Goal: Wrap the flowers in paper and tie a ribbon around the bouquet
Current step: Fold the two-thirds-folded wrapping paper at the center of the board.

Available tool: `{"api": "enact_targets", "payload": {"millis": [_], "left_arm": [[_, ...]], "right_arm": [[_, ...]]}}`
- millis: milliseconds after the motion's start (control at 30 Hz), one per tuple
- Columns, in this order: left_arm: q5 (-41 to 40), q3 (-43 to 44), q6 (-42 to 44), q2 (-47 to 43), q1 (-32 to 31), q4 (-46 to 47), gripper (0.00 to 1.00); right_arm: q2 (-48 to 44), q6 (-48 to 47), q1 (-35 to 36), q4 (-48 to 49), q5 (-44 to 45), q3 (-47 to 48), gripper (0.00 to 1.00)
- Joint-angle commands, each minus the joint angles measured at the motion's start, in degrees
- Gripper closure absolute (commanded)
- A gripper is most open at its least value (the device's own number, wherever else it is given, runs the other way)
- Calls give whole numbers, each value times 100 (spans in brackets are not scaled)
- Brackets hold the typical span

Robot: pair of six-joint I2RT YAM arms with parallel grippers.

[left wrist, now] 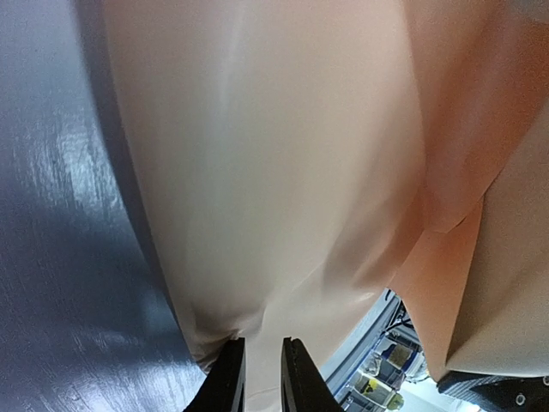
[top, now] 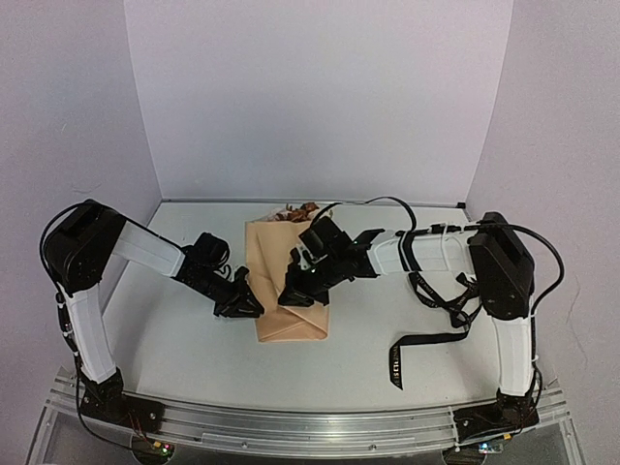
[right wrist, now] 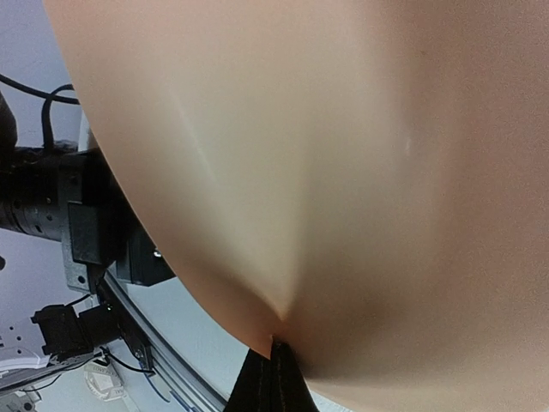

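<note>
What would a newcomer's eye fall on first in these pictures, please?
Probably the tan paper folded over in the middle of the table, with brownish flowers peeking from its far end. The right claw pinches a fold of it, and the left claw meets its left edge. A black ribbon lies loose to the right.

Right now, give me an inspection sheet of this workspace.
Surface: pale grey table, glossy.
Job's things: paper folded over the flowers, whose blooms poke out at its far end; ribbon lying loose on the table beside the right arm.
Clutter: nothing seen.
Grippers: right gripper shut on a fold of the paper; left gripper at the paper's left edge, jaws narrowly apart, grip unclear.
Cables: black cables hanging in loops along the right arm.
Surroundings: white walls; metal rail at the near edge.
</note>
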Motion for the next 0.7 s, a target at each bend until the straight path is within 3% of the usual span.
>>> {"api": "enact_targets", "payload": {"millis": [0, 367, 667], "left_arm": [[-9, -118, -172, -78, -7, 152, 82], [18, -197, -337, -761, 218, 424, 79], [-260, 538, -174, -578, 481, 275, 63]], "right_arm": [[367, 2, -13, 50, -68, 310, 100], [697, 40, -4, 75, 10, 375, 100], [778, 40, -4, 75, 40, 406, 100]]}}
